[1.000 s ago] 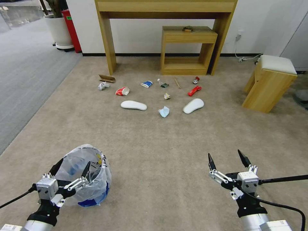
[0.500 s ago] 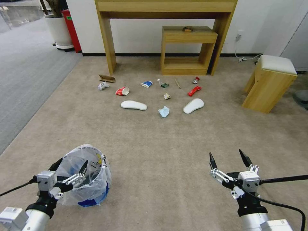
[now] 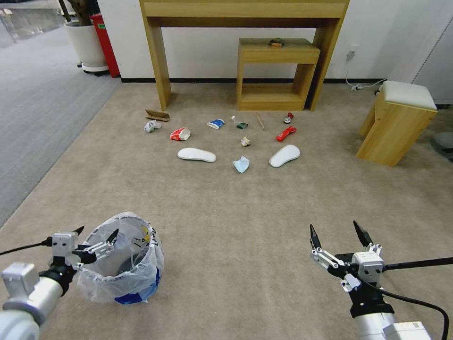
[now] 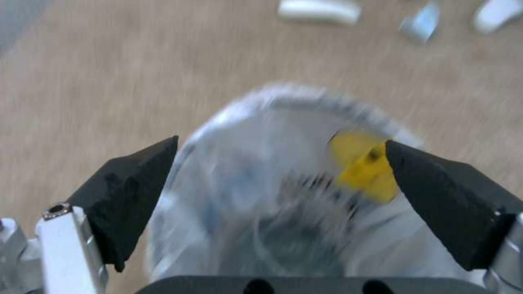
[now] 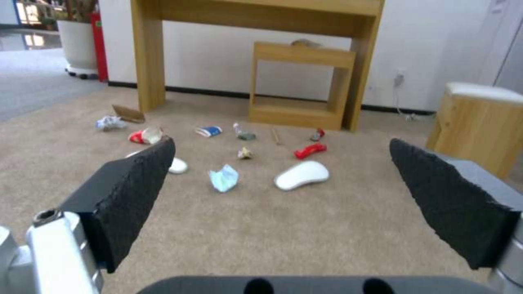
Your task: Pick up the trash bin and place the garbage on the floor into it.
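Left gripper (image 3: 96, 232): fingers spread wide, nothing clamped. It sits at the near-left rim of the trash bin (image 3: 123, 264); one fingertip is over the bin's mouth, the other outside the rim. Contact with the liner cannot be judged. In the left wrist view the gripper (image 4: 280, 151) brackets the blurred bin (image 4: 283, 196).

Trash bin: upright on the floor (image 3: 226, 222), translucent bag draped over its rim, blue base showing low down.

Right gripper (image 3: 337, 231): fingers wide apart, empty, held above the carpet well to the right of the bin. In its own wrist view the gripper (image 5: 280, 151) frames the litter.

Garbage, well beyond the bin toward the wooden table (image 3: 245, 14): two white insoles (image 3: 197, 155) (image 3: 284, 155) with a blue mask (image 3: 241, 164) between them; farther back a red-white cup (image 3: 180, 134), crumpled paper (image 3: 151, 126), cardboard (image 3: 157, 115), blue carton (image 3: 215, 123) and red wrapper (image 3: 286, 133).
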Robot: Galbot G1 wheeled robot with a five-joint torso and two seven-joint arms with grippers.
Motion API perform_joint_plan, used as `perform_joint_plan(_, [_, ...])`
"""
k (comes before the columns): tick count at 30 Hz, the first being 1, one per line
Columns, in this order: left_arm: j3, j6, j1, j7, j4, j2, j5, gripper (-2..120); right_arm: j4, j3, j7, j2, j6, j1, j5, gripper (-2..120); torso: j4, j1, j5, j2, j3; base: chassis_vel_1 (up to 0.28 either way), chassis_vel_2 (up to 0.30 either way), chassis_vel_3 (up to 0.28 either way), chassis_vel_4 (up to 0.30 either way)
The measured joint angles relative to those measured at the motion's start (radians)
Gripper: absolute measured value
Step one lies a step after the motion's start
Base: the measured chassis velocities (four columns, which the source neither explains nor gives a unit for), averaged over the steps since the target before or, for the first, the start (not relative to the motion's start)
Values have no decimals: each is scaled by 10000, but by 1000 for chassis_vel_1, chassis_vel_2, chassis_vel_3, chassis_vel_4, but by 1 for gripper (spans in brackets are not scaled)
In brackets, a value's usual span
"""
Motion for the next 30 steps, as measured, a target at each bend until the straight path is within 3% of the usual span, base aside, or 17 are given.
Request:
perform_joint_plan(3, [1,817,-327,-292,686,550,-460,100,-179,-184,62,-139,-295,217,159,100,6,-1,0,1,0,0,0,0,0])
perform_joint_plan(13, [597,1699,-1177,-435,2167,1940,-1153,100,-589,-461,282,-185,-636,259,384,100,3,0,1,0,0,0,0,0,0])
perform_joint_plan(30, [2154,1646,-2941,-146,4160,1994,-1156,100,-807,-502,619,-169,-1141,281,805,100,2,0,1,0,0,0,0,0,0])
